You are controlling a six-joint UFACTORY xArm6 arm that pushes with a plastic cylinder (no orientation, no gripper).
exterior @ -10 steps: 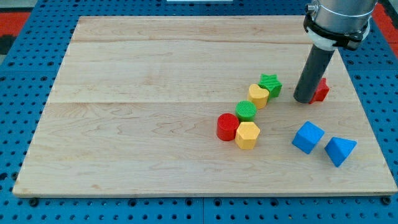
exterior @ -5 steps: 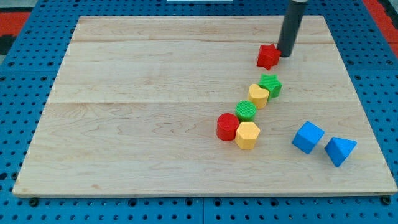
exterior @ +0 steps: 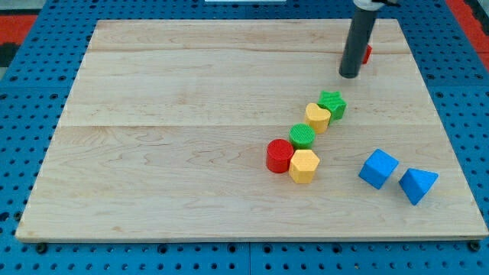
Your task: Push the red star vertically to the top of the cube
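Note:
The red star (exterior: 367,53) lies near the view's top right of the wooden board, mostly hidden behind my rod; only a red sliver shows to the rod's right. My tip (exterior: 349,76) rests on the board just below and left of the star. The blue cube (exterior: 378,168) sits far below it, toward the view's lower right, with a blue triangular block (exterior: 417,185) beside it on the right.
A diagonal chain runs through the board's middle right: green star (exterior: 331,103), yellow block (exterior: 317,118), green cylinder (exterior: 302,136), red cylinder (exterior: 279,156), yellow hexagon (exterior: 303,166). The board's right edge (exterior: 447,114) is close to the star.
The red star has moved from beside the green star up and slightly to the left, to near the board's top edge. My rod moved with it and now covers most of it.

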